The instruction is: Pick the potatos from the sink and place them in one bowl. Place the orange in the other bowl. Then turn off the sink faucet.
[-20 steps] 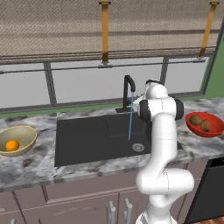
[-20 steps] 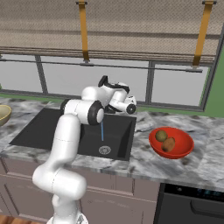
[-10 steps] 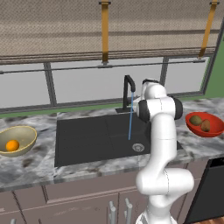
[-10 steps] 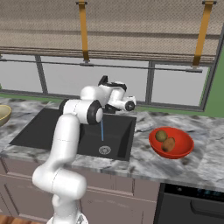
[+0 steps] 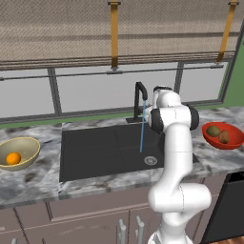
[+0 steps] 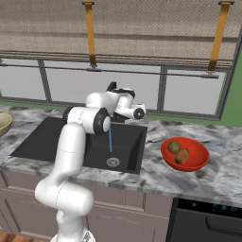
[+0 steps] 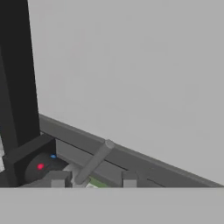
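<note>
The black sink faucet (image 5: 139, 99) stands behind the sink (image 5: 95, 152), and a thin blue stream (image 5: 142, 129) runs from its spout. My wrist (image 5: 163, 97) reaches in just right of it. In the hand view my gripper (image 7: 93, 179) is open, and its fingertips (image 7: 58, 179) stand either side of the grey lever (image 7: 94, 161) beside the faucet's black column (image 7: 17, 87). A gap still shows on the right. Two potatos (image 5: 213, 131) (image 5: 224, 137) lie in the red bowl (image 5: 224, 143). The orange (image 5: 13, 158) sits in the tan-yellow bowl (image 5: 26, 145).
The window sill and glass rise right behind the faucet (image 7: 131, 65). The faucet base carries a red and a blue dot (image 7: 41, 166). Grey marbled counter (image 5: 38, 181) surrounds the basin. A dark appliance (image 6: 208, 222) sits under the counter at the right.
The hand has shifted only slightly at the faucet. The water still runs, and the bowls and their contents stay where they were.
</note>
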